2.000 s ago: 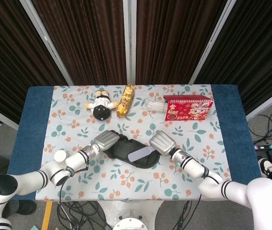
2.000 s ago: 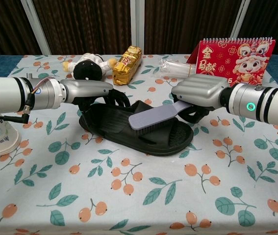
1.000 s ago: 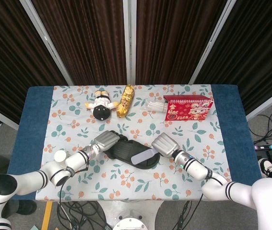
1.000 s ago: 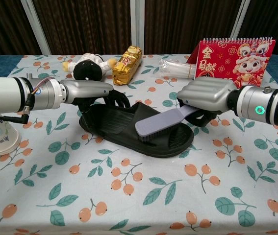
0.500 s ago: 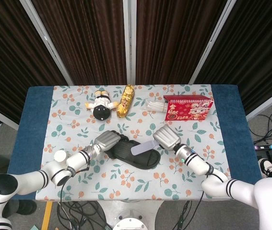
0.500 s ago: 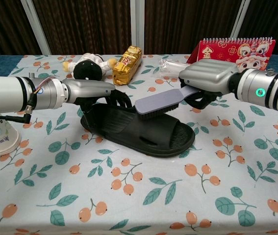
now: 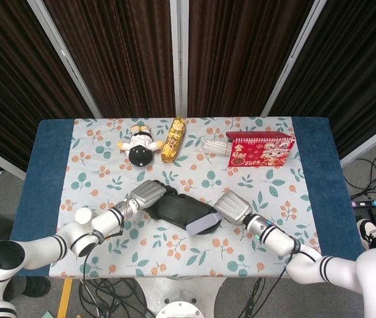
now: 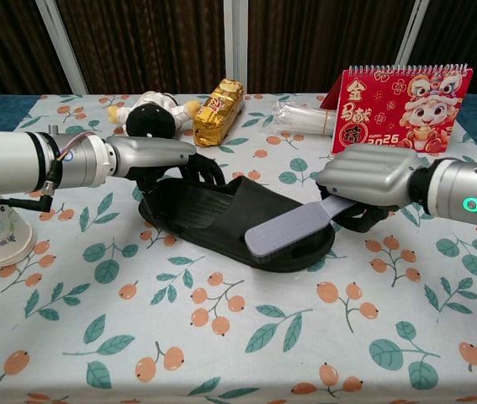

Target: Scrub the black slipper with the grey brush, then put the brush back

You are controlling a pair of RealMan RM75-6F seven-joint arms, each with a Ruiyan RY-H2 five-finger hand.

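Chest view: my right hand [image 8: 371, 178], holding the grey brush [image 8: 293, 229], has swept down to the black slipper's [image 8: 221, 219] toe; left hand [image 8: 150, 154] grips its heel. Scrubbing continues.

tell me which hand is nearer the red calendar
Right. The right hand, holding the grey brush over the black slipper, sits just in front of the red calendar. The left hand grips the slipper's far end, across the table from it.
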